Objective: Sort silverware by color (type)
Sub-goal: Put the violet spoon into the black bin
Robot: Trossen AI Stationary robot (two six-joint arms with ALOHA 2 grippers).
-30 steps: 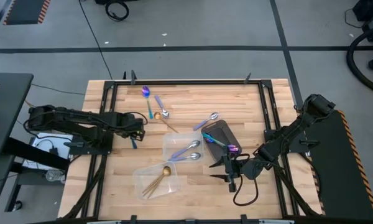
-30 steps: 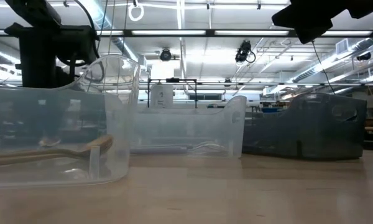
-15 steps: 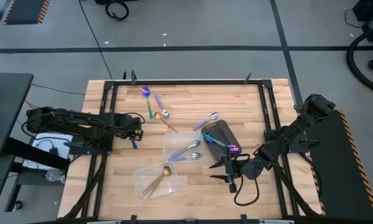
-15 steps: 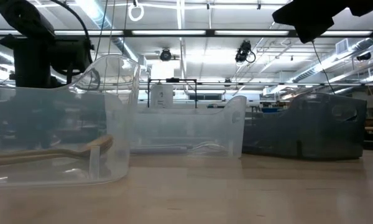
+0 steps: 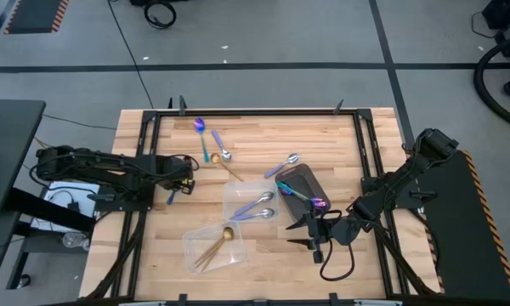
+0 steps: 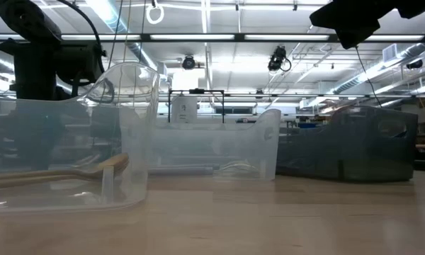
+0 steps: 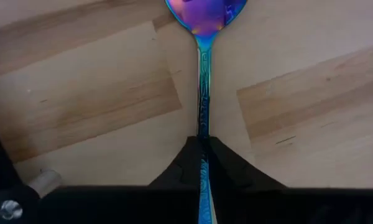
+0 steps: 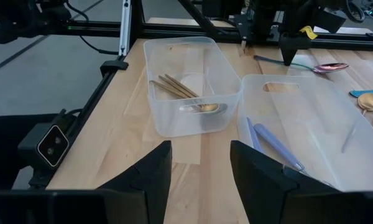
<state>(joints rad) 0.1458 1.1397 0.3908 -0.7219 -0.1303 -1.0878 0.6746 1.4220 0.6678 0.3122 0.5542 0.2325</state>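
Iridescent purple-teal spoon point(image 7: 203, 74), slim-handled

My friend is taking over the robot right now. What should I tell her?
Left gripper: shut on an iridescent spoon, at the table's left side.
Right gripper: open, empty, waiting near the front right.
Done: gold pieces in the front clear bin; silver ones in the middle clear bin; iridescent ones on the dark tray.
Left: the held spoon, plus loose pieces near the back of the table.
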